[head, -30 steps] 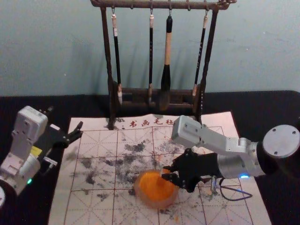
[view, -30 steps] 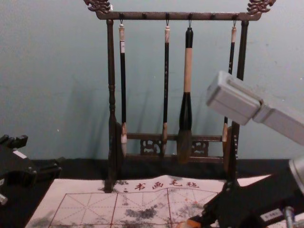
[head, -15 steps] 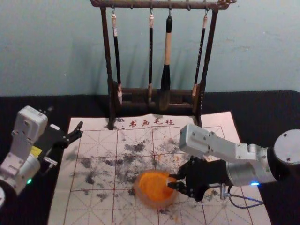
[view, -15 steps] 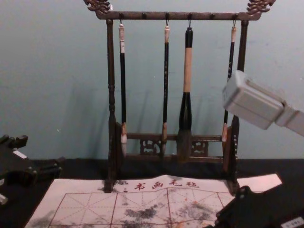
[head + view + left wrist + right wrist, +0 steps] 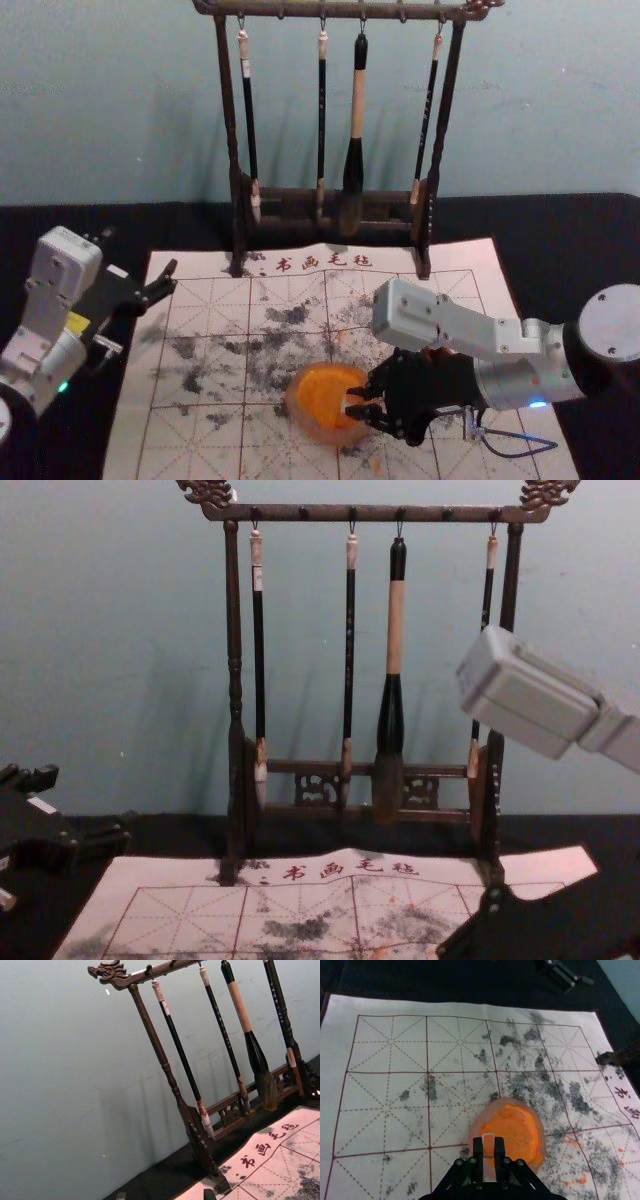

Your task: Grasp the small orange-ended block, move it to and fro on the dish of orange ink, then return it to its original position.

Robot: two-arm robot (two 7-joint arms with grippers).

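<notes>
In the head view's lower centre, the right gripper pinches the small block at the dish; too strong sideways push may drag the dish or twist the block. Left gripper, jaws wide, is parked at left.

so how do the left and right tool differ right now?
Left tool is open with nothing between its fingers; right tool is closed on the small block.
Left tool sits off by the left edge of the mat; right tool is at work at the dish of orange ink.
Both are black and two-fingered.
</notes>
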